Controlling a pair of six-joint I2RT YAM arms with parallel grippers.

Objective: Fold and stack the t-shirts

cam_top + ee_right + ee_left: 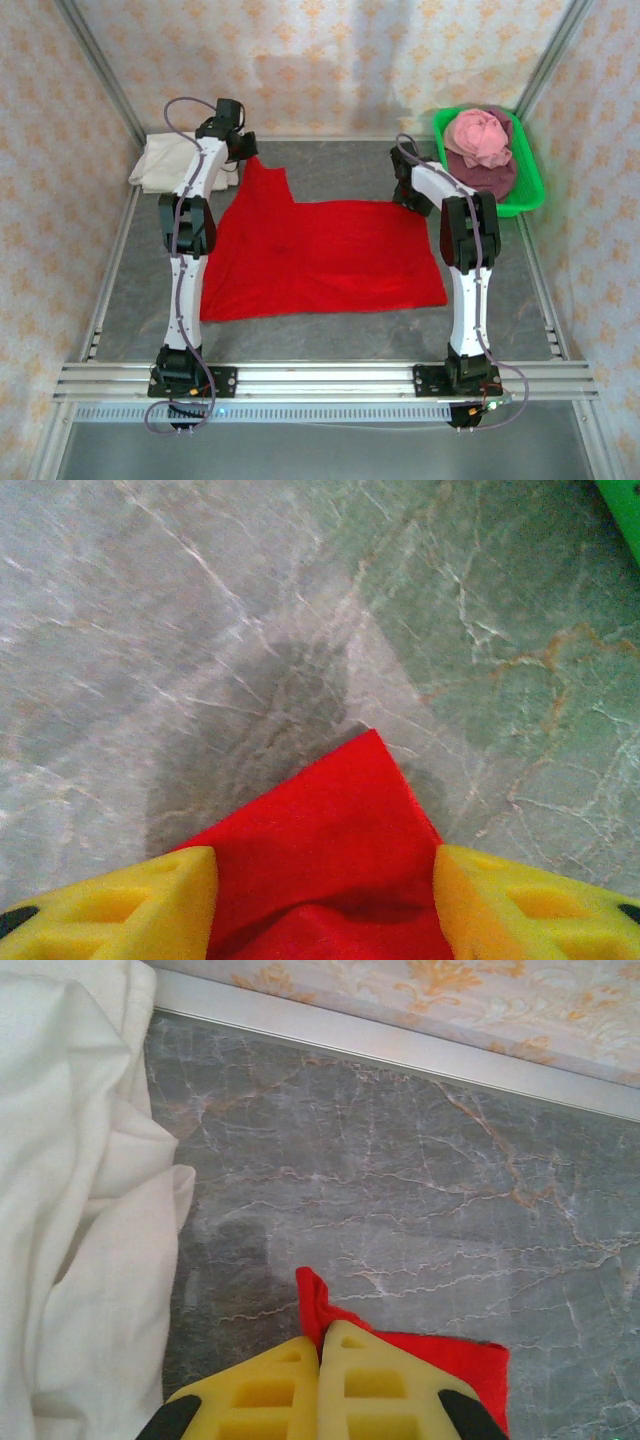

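Observation:
The bright red t-shirt (320,255) lies spread flat on the grey table. My left gripper (245,150) is at its far left corner, shut on a raised fold of the red t-shirt (312,1295); in the left wrist view the yellow fingers (260,1390) press together at the left gripper (322,1335). My right gripper (405,200) is at the far right corner. In the right wrist view the right gripper (325,865) stands open, its yellow fingers (150,900) apart on either side of the red t-shirt's corner (330,800), which lies between them on the table.
A cream-white t-shirt (165,160) lies folded at the far left, close beside the left gripper (80,1210). A green tray (530,190) at the far right holds a pink t-shirt (480,135) on a maroon one (490,175). The back wall rail (400,1045) is near.

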